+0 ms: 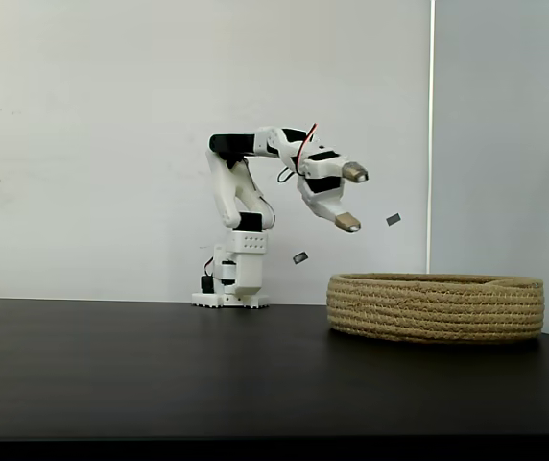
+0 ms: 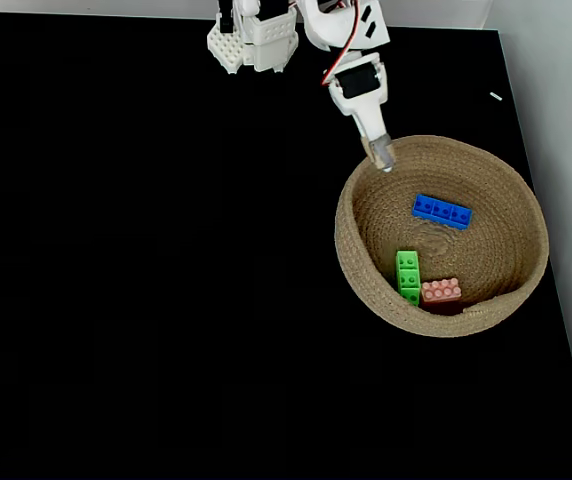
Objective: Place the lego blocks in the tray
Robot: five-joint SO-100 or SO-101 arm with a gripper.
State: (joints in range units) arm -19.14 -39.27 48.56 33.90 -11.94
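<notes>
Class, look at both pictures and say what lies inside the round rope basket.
From above, the coiled tan rope basket holds a blue studded brick, a green brick and a pale pink brick. In the side-on fixed view its wall hides them all.

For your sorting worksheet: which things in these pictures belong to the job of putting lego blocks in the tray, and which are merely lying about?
Belong to the job:
blue brick
green brick
pink brick
basket
gripper, open, above the basket's edge

Merely about:
black table
two small grey tags on the wall
</notes>
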